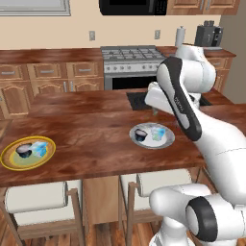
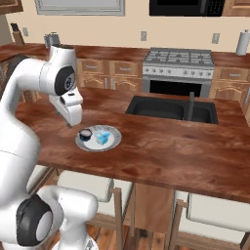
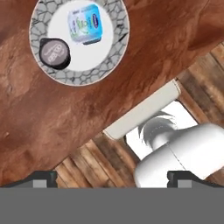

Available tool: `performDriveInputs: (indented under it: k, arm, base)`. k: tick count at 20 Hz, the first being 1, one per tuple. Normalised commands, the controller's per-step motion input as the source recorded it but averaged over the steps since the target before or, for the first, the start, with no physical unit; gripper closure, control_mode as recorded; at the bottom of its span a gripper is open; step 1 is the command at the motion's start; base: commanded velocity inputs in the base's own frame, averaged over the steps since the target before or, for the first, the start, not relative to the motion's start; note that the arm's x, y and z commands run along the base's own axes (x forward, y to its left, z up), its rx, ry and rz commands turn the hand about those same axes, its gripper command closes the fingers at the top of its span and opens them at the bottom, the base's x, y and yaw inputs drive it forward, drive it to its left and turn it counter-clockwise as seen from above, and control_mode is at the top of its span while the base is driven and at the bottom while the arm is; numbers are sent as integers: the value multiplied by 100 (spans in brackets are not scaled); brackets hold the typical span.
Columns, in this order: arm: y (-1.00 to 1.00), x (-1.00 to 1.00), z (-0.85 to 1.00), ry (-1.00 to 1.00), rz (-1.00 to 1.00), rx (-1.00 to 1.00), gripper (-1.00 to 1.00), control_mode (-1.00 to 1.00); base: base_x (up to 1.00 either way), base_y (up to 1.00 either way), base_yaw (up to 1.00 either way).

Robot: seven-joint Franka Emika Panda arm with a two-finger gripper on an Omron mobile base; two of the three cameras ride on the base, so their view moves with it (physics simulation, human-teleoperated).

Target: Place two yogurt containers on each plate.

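Wooden island [image 1: 96, 144], stove [image 1: 132, 60], perhaps stools [image 1: 36, 197].

White arm bent over at the elbow, wrist pointing downward, pincer [image 3: 112, 177] spread wide, holding nothing

I see white-grey plate [image 2: 114, 141] on wooden counter [image 2: 166, 151], dark yogurt cup [image 2: 86, 134] near light-blue cup [image 2: 102, 137] on it, hand just behind.

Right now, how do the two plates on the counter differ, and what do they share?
The yellow plate has a bright yellow rim and greenish centre; the grey plate has a stone-patterned grey rim and white centre. The yellow plate sits at the counter's left end, the grey plate mid-counter near the arm. Both are round, flat and similar in size, and each holds one dark cup and one light-blue cup.
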Motion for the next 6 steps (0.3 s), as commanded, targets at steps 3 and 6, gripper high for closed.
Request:
performDriveInputs:
  k: [3, 6]
  arm:
    - [-25, -40, 22, 0, -12, 0, -100, -100]
    - [-22, -36, 13, -3, -10, 0, -100, -100]
  base:
    - [0, 0, 0]
    - [0, 0, 0]
